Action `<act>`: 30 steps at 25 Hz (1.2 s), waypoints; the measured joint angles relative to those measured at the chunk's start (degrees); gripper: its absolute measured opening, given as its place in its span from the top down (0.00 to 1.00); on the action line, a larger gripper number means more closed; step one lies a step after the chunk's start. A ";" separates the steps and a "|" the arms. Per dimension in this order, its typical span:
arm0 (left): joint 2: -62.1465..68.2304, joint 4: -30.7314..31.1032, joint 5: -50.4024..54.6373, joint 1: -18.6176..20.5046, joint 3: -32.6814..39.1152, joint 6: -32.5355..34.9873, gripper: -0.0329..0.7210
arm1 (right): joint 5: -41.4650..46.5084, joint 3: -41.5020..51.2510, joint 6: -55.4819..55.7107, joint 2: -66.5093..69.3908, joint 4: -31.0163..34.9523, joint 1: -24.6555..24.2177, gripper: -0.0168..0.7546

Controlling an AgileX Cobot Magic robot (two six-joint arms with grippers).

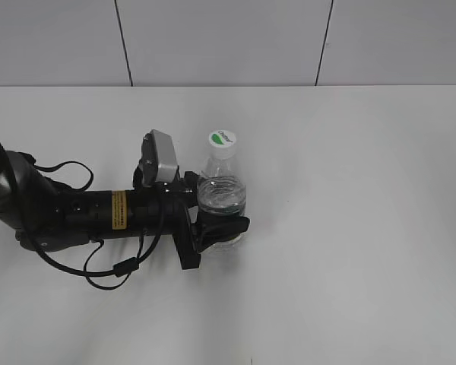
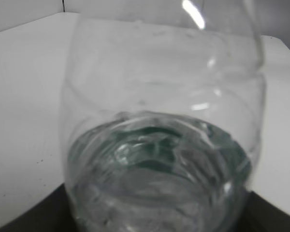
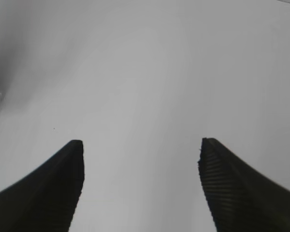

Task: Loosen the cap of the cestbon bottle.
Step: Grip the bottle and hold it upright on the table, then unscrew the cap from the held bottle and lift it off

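Bottle (image 1: 222, 196) upright mid-table, cap (image 1: 223, 139) on | left gripper (image 1: 216, 228) clamped round its lower body | right gripper (image 3: 141, 159) wide apart, empty, over bare table | thin, light, slippery plastic likely squashes; grip cap by its rim

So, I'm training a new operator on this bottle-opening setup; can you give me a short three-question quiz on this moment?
1. True or false: the cap is on the bottle.
2. Which tool grips the bottle's lower body? A) left tool B) right tool C) neither
3. Fill in: the right tool hangs open over the bare ____.

Key: 1 true; 2 A; 3 table.
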 joint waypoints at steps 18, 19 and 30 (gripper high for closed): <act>0.00 -0.42 0.01 0.00 0.00 0.00 0.41 | 12.16 -33.67 5.45 36.93 1.97 0.75 0.25; 0.00 -0.42 0.01 0.00 0.00 0.00 0.41 | 12.29 -33.67 5.51 37.72 1.97 1.13 0.25; 0.00 -0.46 0.01 0.00 0.00 0.00 0.41 | 12.54 -33.74 5.31 40.28 2.11 18.00 0.25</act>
